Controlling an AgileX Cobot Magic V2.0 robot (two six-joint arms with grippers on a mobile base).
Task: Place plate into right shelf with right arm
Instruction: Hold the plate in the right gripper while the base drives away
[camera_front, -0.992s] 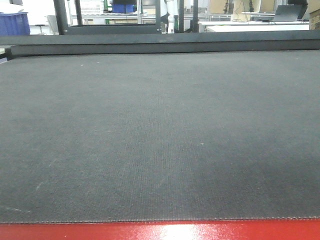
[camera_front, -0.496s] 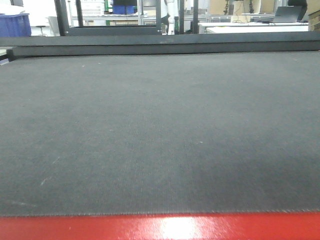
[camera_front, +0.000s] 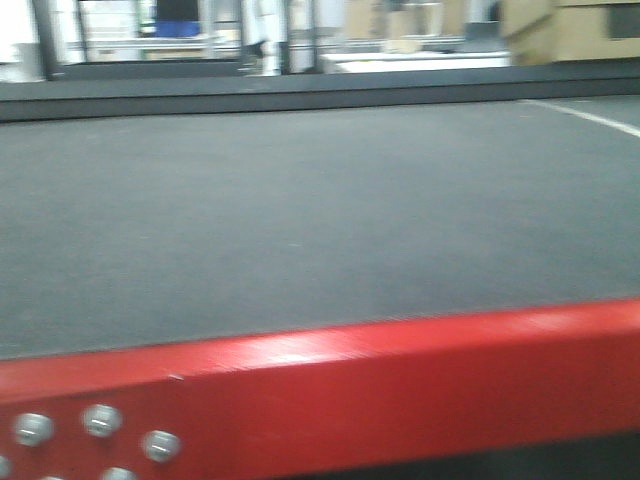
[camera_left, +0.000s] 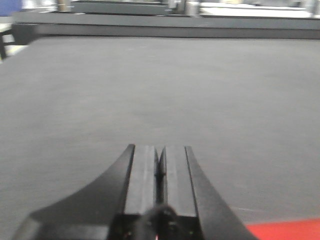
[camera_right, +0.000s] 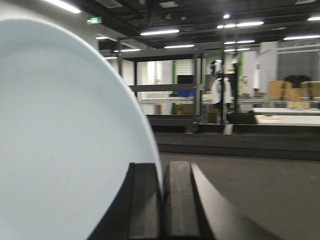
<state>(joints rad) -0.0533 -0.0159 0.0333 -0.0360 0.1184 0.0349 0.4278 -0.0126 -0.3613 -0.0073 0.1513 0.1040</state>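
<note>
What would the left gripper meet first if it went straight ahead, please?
The way looks free over the grey mat; the left gripper would probably reach the dark ledge beyond, depth unclear.

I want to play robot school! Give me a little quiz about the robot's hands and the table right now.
1. True or false: the left hand is wide open.
2. In the front view, what colour is the strip along the near edge of the grey mat? A red, B green, C yellow.
3. Fill in the missing word: the right hand is shut on the ___.
Key: 1 false, it is shut and holds nothing. 2 A. 3 plate.
</note>
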